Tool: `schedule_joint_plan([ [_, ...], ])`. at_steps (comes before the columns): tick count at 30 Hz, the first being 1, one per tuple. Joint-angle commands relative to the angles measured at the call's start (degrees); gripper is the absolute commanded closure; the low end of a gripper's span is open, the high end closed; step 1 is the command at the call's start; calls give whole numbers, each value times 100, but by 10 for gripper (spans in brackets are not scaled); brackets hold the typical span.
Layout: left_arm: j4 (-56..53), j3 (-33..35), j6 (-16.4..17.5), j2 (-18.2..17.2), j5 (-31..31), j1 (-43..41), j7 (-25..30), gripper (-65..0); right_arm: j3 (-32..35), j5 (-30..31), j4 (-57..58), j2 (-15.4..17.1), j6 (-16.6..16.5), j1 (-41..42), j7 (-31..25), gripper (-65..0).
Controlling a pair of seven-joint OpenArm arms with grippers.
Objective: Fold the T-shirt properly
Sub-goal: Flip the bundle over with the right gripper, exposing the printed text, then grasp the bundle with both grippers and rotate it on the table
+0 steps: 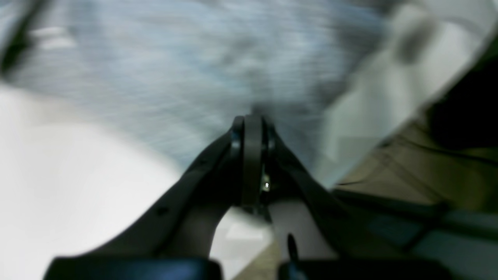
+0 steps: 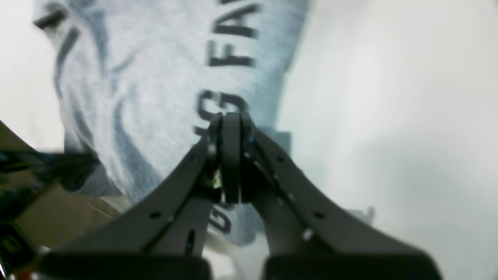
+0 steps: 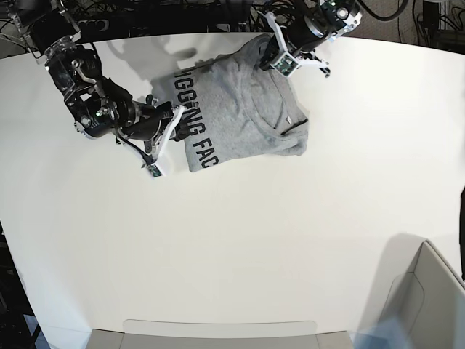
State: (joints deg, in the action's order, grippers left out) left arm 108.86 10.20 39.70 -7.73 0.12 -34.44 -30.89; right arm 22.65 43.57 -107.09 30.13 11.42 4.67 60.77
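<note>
Near the far edge of the white round table, the light heather-grey cotton T-shirt with bold black block lettering is laid partly folded, with the lettered part turned up along its edge on the base view's left. The garment's long axis is seen to run roughly from left to right, slightly tilted.

The right gripper is placed at that lettered edge, and in the right wrist view its black jaws are pressed together, with grey cloth lying directly past the tips. Whether fabric is pinched there cannot be told with certainty. The left gripper is found at the far corner of the shirt, on the base view's right; its jaws are also pressed together, and the blurred grey fabric is seen just beyond them. A grip on cloth cannot be confirmed here either.

The shirt is thus lying between the two grippers, each at one side of it. It is judged that the next fold would be made across the short axis, and both arms are about equally near.
</note>
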Motion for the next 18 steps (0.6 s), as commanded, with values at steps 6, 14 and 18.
schedule_joint_plan([
  [6, -613, -66, -282, 250, -60, 107, 193, 0, -11, -1249, 612, -626, -760, 267, 46, 0],
  [14, -1053, -453, -590, 267, -69, 617, 114, 0, -11, -2436, 1184, -872, -1639, 250, 46, 0],
  [18, -1062, -945, -643, 258, -69, 925, -27, 0, -19, -2471, 1175, -820, -1788, 30, 46, 0],
])
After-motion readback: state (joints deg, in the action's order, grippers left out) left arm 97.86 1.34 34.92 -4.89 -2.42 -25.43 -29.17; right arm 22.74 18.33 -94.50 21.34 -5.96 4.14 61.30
